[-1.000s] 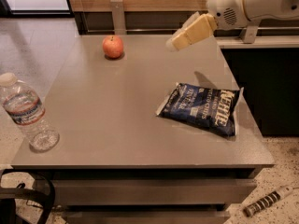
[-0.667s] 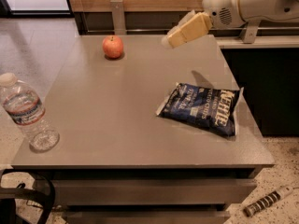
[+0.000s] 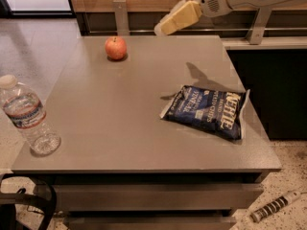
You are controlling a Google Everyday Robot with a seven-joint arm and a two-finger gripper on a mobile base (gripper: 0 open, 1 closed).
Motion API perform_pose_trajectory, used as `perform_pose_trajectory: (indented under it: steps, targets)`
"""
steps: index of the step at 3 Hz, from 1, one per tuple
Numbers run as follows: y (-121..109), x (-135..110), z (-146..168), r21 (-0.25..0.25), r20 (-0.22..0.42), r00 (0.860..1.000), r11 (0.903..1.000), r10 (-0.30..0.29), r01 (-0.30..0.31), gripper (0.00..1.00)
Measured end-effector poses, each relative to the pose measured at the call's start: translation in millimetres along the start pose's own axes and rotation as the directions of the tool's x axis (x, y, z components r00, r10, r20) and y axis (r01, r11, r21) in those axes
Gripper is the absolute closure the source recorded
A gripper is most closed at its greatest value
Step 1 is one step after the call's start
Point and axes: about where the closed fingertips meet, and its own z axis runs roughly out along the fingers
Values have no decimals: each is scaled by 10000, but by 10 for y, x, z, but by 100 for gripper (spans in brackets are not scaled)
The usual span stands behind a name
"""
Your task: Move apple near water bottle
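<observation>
The gripper (image 3: 173, 19), how wide I cannot tell, hangs over the table's (image 3: 120, 128) far edge near the apple (image 3: 115, 47), likely reaching to carry it to the water bottle (image 3: 26, 116) at the near-left corner.

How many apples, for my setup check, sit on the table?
1. The apple sits far left on the table; the hand hovers above the far edge, right of it. None seems hidden.

Things counted on and over one table (image 3: 120, 123)
One apple (image 3: 115, 47) is counted; one water bottle (image 3: 26, 116); one chip bag (image 3: 206, 110); one gripper (image 3: 161, 28) is seen over the table's far edge.
</observation>
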Motion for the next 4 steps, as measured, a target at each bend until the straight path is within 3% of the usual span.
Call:
perform_pose_trajectory:
  steps: [1, 2, 3, 4]
  targets:
    - [-450, -27, 1033, -257, -157, 9980, 9978, 606, -610, 0]
    - [-579, -173, 1563, -232, 82, 9966, 9964, 821, -818, 0]
    - [-546, -348, 2019, -293, 743, 9895, 9921, 1237, -1218, 0]
    - [-380, -317, 2242, -458, 850, 9833, 9865, 1608, -1574, 0]
